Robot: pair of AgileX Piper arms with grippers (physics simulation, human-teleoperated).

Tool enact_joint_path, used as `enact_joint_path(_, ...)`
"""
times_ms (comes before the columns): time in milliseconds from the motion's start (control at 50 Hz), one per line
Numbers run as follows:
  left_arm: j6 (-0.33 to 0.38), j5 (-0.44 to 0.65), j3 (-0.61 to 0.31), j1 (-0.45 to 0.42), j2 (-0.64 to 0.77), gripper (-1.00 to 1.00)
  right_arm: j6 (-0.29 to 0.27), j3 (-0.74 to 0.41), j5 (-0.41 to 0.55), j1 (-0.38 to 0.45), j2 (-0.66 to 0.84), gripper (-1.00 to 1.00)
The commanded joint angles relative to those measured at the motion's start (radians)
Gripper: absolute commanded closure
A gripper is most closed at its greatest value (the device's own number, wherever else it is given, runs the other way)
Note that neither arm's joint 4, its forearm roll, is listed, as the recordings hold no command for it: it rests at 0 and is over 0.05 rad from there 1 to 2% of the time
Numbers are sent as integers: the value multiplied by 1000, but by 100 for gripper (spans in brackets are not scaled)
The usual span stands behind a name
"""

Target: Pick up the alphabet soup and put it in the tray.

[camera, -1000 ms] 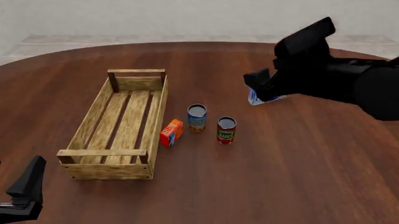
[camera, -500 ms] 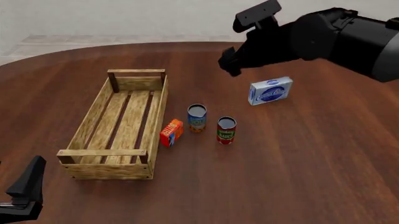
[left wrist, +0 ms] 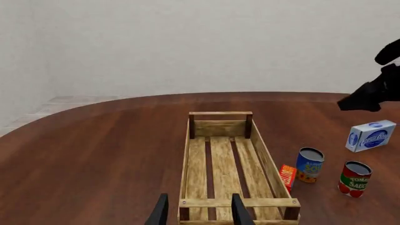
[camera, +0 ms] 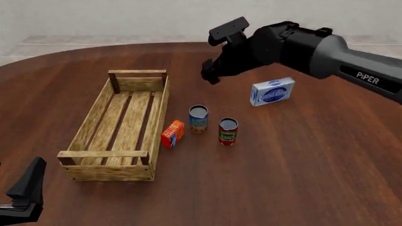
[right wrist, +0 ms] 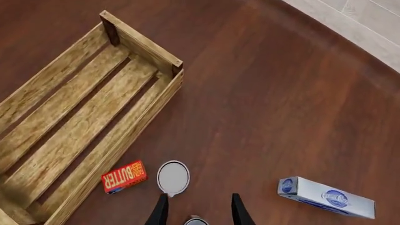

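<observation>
The alphabet soup is a blue-labelled can standing upright just right of the tray, a long light-wood slatted crate. My right gripper hovers above the table behind the can, open with nothing between its fingers. In the right wrist view the gripper looks down on the soup's grey top and the tray's end wall. My left gripper rests at the near left corner, open. The left wrist view shows that gripper before the tray, with the soup beside the tray.
A red-and-green can stands right of the soup. An orange butter box lies between the soup and the tray wall. A white-and-blue box lies farther back right, under the right arm.
The right arm has swung left, from over the white-and-blue box to behind the cans. The left arm and all objects have stayed put.
</observation>
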Motion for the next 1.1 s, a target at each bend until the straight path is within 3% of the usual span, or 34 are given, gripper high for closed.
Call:
enact_joint_path(20, 0, 0, 0, 0, 0, -100, 7, -19, -29, 14, 97, -100)
enact_joint_path(300, 0, 0, 0, 0, 0, -100, -16, -10, -58, -1, 164, -100)
enact_joint_path(640, 0, 0, 0, 0, 0, -100, 28, 39, -86, 46, 146, -100)
enact_joint_path(1100, 0, 0, 0, 0, 0, -100, 35, 18, -101, 55, 202, -100)
